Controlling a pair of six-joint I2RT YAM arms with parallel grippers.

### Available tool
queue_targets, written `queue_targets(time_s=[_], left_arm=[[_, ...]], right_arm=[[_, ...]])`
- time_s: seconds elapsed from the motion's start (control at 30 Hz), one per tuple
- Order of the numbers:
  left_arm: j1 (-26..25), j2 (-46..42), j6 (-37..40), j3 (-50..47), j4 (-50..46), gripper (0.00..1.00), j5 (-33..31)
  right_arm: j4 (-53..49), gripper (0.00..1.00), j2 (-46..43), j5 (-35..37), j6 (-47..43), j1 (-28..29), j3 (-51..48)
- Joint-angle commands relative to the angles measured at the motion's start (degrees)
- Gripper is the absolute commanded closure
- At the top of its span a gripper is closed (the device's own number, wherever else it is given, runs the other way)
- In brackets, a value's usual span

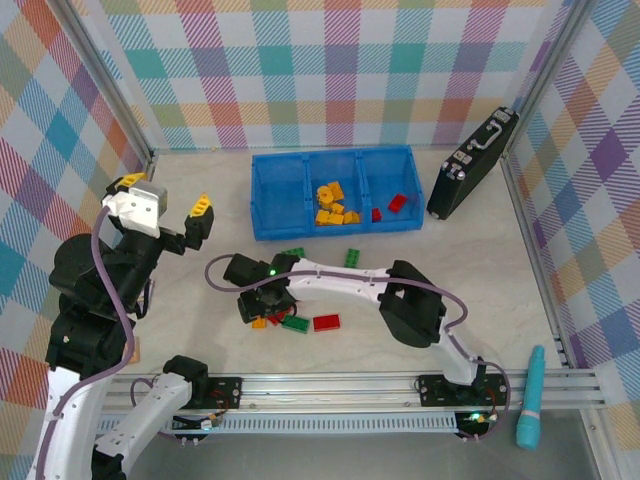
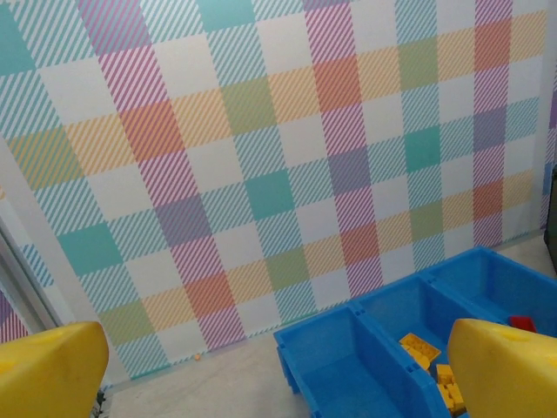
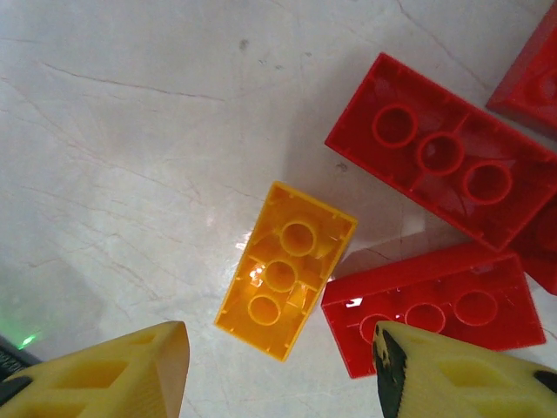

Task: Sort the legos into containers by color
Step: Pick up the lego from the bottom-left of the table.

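Note:
In the right wrist view a yellow-orange lego (image 3: 285, 270) lies hollow side up on the table. Two red legos (image 3: 444, 161) (image 3: 426, 305) lie just to its right. My right gripper (image 3: 283, 383) hangs open above it, one finger on each side, touching nothing. From above, the right gripper (image 1: 262, 303) is over the loose pile with green legos (image 1: 295, 323) and a red one (image 1: 326, 321). The blue containers (image 1: 262, 190) hold yellow-orange legos (image 1: 330, 205) in the middle and red ones (image 1: 397, 203) on the right. My left gripper (image 1: 167, 195) is raised, open and empty.
A black hard case (image 1: 470, 165) leans against the right wall beside the bin. A teal tool (image 1: 530, 400) lies near the front right rail. More green legos (image 1: 293, 253) (image 1: 354, 257) lie between bin and pile. The left wrist view faces the blue bin (image 2: 322, 348) and the checked back wall.

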Motion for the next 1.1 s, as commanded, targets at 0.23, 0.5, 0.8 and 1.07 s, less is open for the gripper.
queue_targets(time_s=[0.23, 0.5, 0.8, 1.07], left_arm=[[-4.6, 0.6, 2.2, 1.8, 0.6, 0.0, -2.8], [-5.0, -0.3, 2.0, 1.1, 1.1, 0.0, -2.8], [-5.2, -0.8, 1.7, 0.5, 1.7, 0.0, -2.4], [-5.3, -1.3, 1.7, 0.2, 1.8, 0.0, -2.4]], right_arm=[[0.0, 0.42, 5.3, 0.7, 1.5, 0.4, 4.5], [-2.0, 0.43, 9.7, -0.1, -0.2, 0.5, 9.2], [-5.0, 0.44, 11.9, 3.9, -5.0, 1.2, 12.9], [-6.3, 0.47, 14.2, 0.4, -6.3, 1.3, 15.2]])
